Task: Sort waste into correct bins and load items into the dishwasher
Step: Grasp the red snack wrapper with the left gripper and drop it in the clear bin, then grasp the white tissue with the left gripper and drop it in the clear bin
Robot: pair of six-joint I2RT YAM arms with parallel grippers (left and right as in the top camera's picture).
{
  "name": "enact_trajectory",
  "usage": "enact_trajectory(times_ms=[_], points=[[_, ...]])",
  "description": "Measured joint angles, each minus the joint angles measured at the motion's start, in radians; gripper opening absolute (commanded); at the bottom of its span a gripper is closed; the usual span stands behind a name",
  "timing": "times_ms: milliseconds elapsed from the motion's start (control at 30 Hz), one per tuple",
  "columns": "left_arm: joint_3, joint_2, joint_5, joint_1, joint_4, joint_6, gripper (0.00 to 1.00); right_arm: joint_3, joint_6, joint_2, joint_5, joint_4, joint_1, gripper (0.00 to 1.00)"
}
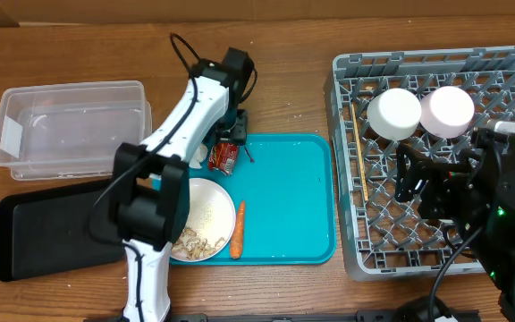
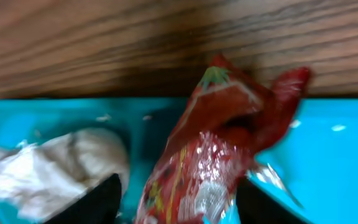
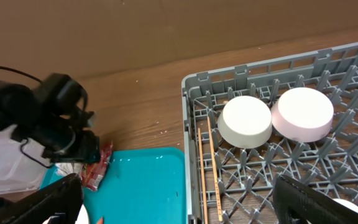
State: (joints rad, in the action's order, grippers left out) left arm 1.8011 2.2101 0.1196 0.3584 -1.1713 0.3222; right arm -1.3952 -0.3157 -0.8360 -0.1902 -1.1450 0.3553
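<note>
Overhead: left end effector (image 1: 232, 134) sits over red snack wrapper (image 1: 224, 158) at far-left corner of teal tray (image 1: 293, 197).
Left wrist: fingers (image 2: 98, 202) flank wrapper, tissue (image 2: 48, 168) just beside it; can't tell if clamped.
Right wrist: right end effector (image 3: 179, 211) wide open, empty, above dish rack (image 3: 229, 73) w/ two bowls (image 3: 246, 121).

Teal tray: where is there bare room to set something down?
Free: right half of the teal tray, between carrot and dish rack. Crowded: its left end, with plate, red wrapper and tissue.
</note>
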Motion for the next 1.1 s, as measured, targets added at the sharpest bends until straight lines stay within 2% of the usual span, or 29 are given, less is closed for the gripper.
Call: enact_trajectory(times_ms=[67, 100, 133, 333, 567, 767, 933, 967, 1000, 1067, 1100], points=[[0.000, 0.023, 0.002, 0.000, 0.005, -0.006, 0.23, 0.000, 0.001, 0.000, 0.000, 0.000, 0.000, 1.00], [0.000, 0.034, 0.003, 0.000, 0.005, -0.014, 0.10, 0.000, 0.001, 0.000, 0.000, 0.001, 0.000, 1.00], [0.000, 0.041, 0.004, 0.000, 0.005, -0.012, 0.04, 0.000, 0.001, 0.000, 0.000, 0.000, 0.000, 1.00], [0.016, 0.049, 0.005, -0.002, -0.084, -0.019, 0.04, 0.000, 0.000, 0.000, 0.000, 0.000, 0.000, 1.00], [0.167, -0.043, 0.006, -0.045, -0.194, -0.006, 0.04, 0.000, 0.001, 0.000, 0.000, 0.000, 0.000, 1.00], [0.242, -0.267, 0.106, -0.211, -0.257, 0.092, 0.04, 0.000, 0.001, 0.000, 0.000, 0.000, 0.000, 1.00], [0.247, -0.308, 0.158, -0.418, -0.277, 0.207, 0.04, 0.000, 0.001, 0.000, 0.000, 0.000, 0.000, 1.00], [0.242, -0.300, 0.157, -0.447, -0.275, 0.222, 0.04, 0.000, 0.001, 0.000, 0.000, 0.000, 0.000, 1.00], [0.236, -0.291, 0.156, -0.470, -0.276, 0.232, 0.11, 0.000, 0.001, 0.000, 0.000, 0.000, 0.000, 1.00], [0.229, -0.270, 0.147, -0.498, -0.277, 0.240, 0.37, 0.000, 0.001, 0.000, 0.000, 0.000, 0.000, 1.00], [0.227, -0.259, 0.143, -0.504, -0.278, 0.249, 0.43, 0.000, 0.000, 0.000, 0.000, 0.001, 0.000, 1.00]])
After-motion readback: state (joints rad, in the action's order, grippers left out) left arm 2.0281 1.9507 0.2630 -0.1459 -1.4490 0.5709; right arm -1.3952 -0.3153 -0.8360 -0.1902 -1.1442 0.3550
